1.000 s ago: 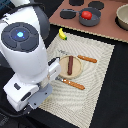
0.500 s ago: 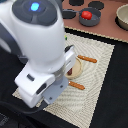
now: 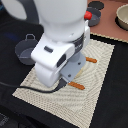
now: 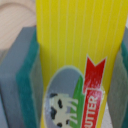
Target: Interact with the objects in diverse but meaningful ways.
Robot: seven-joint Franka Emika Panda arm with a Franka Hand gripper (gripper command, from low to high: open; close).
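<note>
**Butter block clamped in my jaws over the mat**

Closest to me, in the wrist view, my gripper (image 4: 75,70) is pinching the yellow block (image 4: 80,45) (its label shows a cow and the word BUTTER under a red ribbon shape). A grey finger with a green pad (image 4: 27,75) presses one side of the block, and the second finger shows as a grey edge on the other side. The block stands upright between them and fills most of that picture. Behind it I can make out a pale, wood-toned surface, too blurred to name.

In the exterior view, my arm's white body (image 3: 60,45) covers the middle of the striped mat (image 3: 95,95), and the block is hidden from that camera. A black cable trails from the arm across the mat's edge toward the exterior view's left.

Two orange-brown tips poke out from under the arm on the mat: one (image 3: 91,60) toward the far side, one (image 3: 77,85) nearer the mat's middle. I cannot tell what they belong to.

Off the mat at the exterior view's left sits the grey pot (image 3: 25,50) on the dark tabletop. Farther back, near the far edge, a red tomato (image 3: 88,15) rests in a dark pan (image 3: 95,19), and a pale bowl (image 3: 122,17) sits at the far corner on the exterior view's right.
</note>
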